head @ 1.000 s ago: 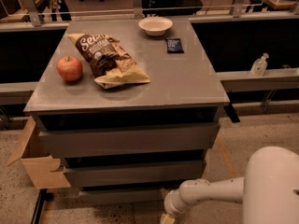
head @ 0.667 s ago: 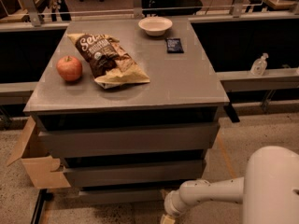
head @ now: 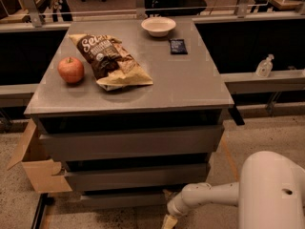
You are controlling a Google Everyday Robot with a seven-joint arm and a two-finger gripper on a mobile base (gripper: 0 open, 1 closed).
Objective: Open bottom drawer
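Observation:
The grey cabinet has three flat handleless drawer fronts stacked under its top. The bottom drawer (head: pixel 124 200) is the slimmest front, lowest, just above the floor, and stands out only slightly from the cabinet. My gripper (head: pixel 167 222) is at the end of the white arm (head: pixel 209 197), low at the frame's bottom edge, just right of and in front of the bottom drawer's right end. Its tip is cut off by the frame edge. The mid-sized front (head: pixel 138 176) and the tallest front (head: pixel 133 142) sit above.
On the cabinet top (head: pixel 190 85) lie a red apple (head: pixel 71 69), a chip bag (head: pixel 112 61), a white bowl (head: pixel 158 26) and a small dark packet (head: pixel 178 46). A cardboard box (head: pixel 35 168) stands on the floor at left. A sanitizer bottle (head: pixel 263 67) sits on the right ledge.

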